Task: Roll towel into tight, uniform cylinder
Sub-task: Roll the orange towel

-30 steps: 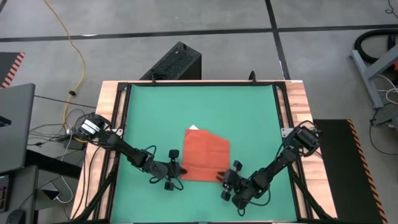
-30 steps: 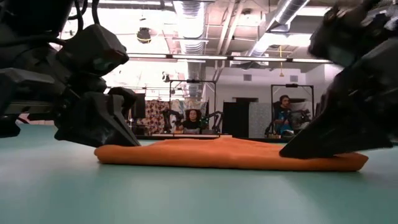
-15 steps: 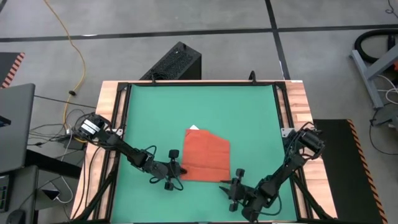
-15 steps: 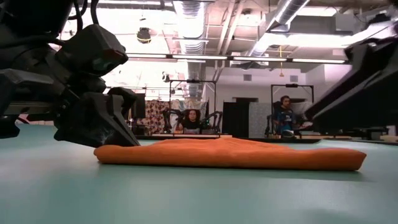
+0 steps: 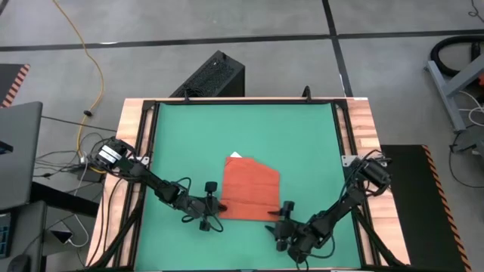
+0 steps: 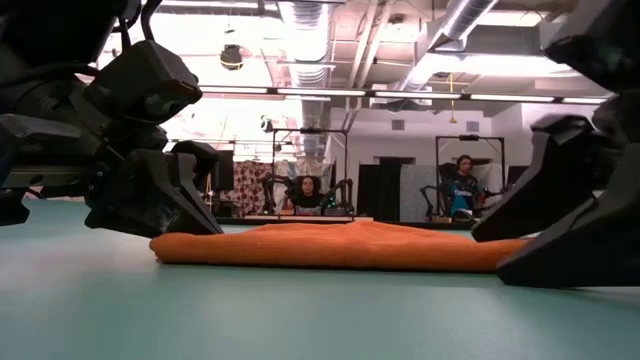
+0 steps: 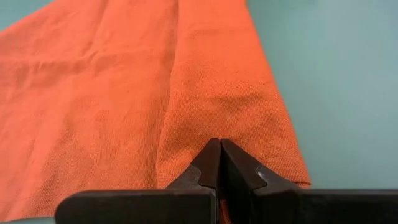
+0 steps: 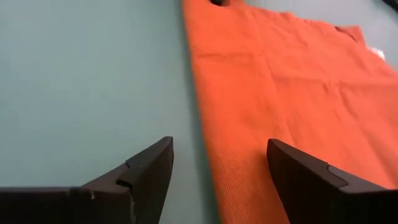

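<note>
The left pincer [image 5: 217, 206] is pressed shut, its tips [image 7: 219, 163] pinching the near-left edge of the towel [image 5: 250, 190]. The orange-red towel lies flat and folded on the green mat [image 5: 189, 143] of the bench [image 5: 365, 128], spreading away from that pincer, its white tag [image 5: 235, 156] at the far edge. The right pincer [image 5: 277, 226] stands wide, holding nothing, low over the mat just beside the towel's near-right corner, with the towel's edge [image 8: 214, 134] running between its fingers [image 8: 148, 173].

Matt woven cloth towel [image 7: 124, 93], smooth green mat [image 5: 189, 143]
</note>
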You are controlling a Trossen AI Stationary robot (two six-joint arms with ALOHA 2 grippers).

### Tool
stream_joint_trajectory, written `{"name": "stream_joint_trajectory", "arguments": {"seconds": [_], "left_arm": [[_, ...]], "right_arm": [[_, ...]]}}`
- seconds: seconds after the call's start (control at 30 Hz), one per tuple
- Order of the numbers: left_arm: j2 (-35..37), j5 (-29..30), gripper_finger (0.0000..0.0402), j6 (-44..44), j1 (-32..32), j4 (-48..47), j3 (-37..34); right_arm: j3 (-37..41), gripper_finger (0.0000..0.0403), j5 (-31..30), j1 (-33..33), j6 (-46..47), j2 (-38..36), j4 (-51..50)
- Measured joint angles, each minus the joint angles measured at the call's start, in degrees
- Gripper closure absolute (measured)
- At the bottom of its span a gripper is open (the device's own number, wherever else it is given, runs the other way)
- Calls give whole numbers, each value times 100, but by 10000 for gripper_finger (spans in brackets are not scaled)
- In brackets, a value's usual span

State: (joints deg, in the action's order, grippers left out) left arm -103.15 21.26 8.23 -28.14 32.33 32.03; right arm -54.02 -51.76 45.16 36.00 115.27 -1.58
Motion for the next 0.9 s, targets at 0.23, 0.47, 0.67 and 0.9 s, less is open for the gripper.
{"name": "stream_joint_trajectory", "arguments": {"seconds": [0.23, 0.47, 0.67, 0.9], "left_arm": [[2, -196, 401, 8, 4, -190, 7], [4, -261, 401, 49, -2, -172, 3], [470, -98, 401, -162, -230, -296, -12], [1496, 582, 401, -165, -613, -1419, -20]], "right_arm": [[162, 122, -115, 39, 1466, 531, 147], [162, 151, -359, 49, 2036, 714, 228], [162, 245, -419, 29, 2124, 732, 209], [142, 368, -594, 35, 2164, 753, 88]]}}
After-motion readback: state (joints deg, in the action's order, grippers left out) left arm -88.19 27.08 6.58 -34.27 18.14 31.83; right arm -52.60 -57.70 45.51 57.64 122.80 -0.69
